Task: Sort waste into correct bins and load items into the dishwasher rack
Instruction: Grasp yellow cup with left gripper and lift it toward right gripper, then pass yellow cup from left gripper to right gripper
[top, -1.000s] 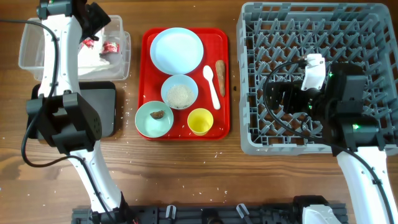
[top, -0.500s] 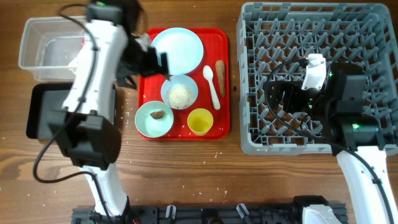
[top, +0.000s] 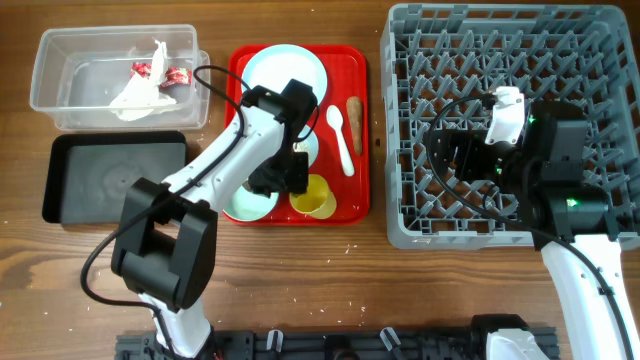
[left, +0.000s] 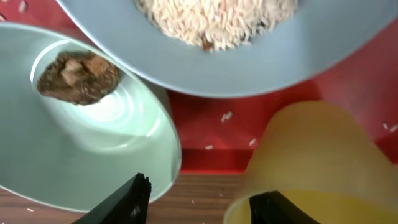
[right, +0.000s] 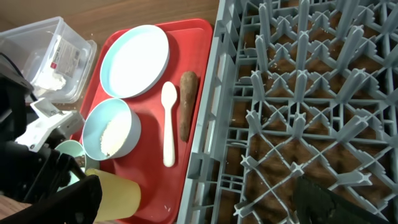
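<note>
Currently: clear plastic rectangular tub (top: 60, 70) far left, holding crumpled white tissue with wrapper scraps (top: 135, 90). Black rectangular tray (top: 100, 180) nearer. Left gripper (left: 205, 205) low over flat red tray (top: 355, 200), jaws moderately apart, empty, astride rim of small yellow cup (left: 311, 155). Right gripper (top: 462, 158) over large grey rack (top: 500, 60) at right, jaws wide, empty.

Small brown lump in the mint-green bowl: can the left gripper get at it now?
Probably yes: the left gripper hangs open beside the mint-green bowl, and the small brown lump lies uncovered inside.
</note>
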